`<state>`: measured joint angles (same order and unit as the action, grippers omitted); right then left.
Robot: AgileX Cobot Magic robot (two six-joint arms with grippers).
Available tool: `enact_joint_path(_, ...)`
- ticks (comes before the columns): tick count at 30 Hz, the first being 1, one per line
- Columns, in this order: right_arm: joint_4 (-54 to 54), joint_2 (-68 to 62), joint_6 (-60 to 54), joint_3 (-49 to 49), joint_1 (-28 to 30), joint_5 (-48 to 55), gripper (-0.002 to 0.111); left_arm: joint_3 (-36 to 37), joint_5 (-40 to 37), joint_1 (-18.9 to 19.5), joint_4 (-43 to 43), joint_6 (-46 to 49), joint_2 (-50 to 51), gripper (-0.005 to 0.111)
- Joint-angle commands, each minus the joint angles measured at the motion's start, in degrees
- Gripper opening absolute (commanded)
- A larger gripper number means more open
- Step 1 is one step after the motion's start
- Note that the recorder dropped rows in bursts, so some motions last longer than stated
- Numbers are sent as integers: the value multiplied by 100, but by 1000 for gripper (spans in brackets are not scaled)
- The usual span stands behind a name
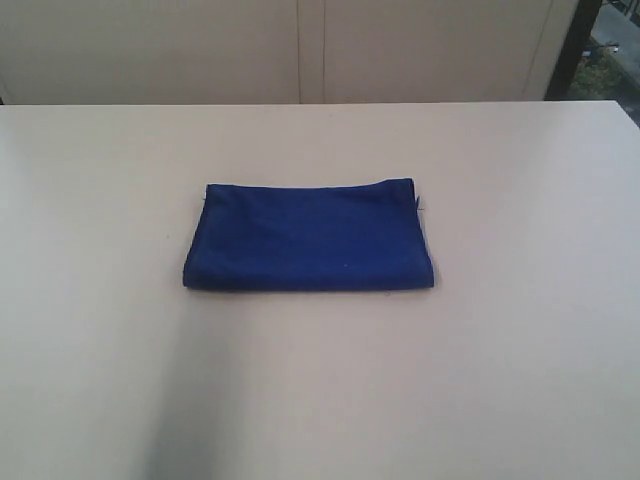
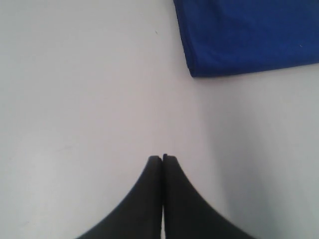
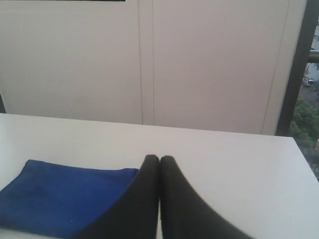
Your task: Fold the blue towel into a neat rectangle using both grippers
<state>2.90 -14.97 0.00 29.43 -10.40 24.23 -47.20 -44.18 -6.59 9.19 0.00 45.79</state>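
Pale cream table [image 1: 520, 330] fills the exterior view, with a light panelled wall [image 1: 200, 50] behind it. At the table's middle lies the blue towel [image 1: 310, 237], folded into a flat rectangle with its long side running across the view. A small thread tag sticks out at its far right corner.

In the left wrist view, the left hand [image 2: 163, 157] hangs over bare table, its two black fingers pressed together and gripping nothing. One corner of the towel shows, well apart from the fingertips.

In the right wrist view, the right hand [image 3: 159, 158] is likewise closed and empty. The towel lies on the table past one finger, which hides part of it. Behind stand the wall and a window [image 3: 311, 74] with greenery outside
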Motion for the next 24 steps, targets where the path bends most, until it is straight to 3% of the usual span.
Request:
enact_joint_path(1,-144,50,0,-375,17,-84,0,17,-24,21,38,0,-45,0)
enact_joint_path(7,-144,277,0,-1227,17,-83,0,17,-24,21,38,0,-45,0)
enact_joint_path(12,-144,517,0,-1541,17,551,0,17,-24,21,38,0,-45,0)
enact_joint_path(19,-144,1497,0,-1944,51,278,0,17,-24,21,38,0,-45,0)
enact_joint_path(24,-144,1497,0,-2159,230,97,0,17,-4,21,38,0,-45,0)
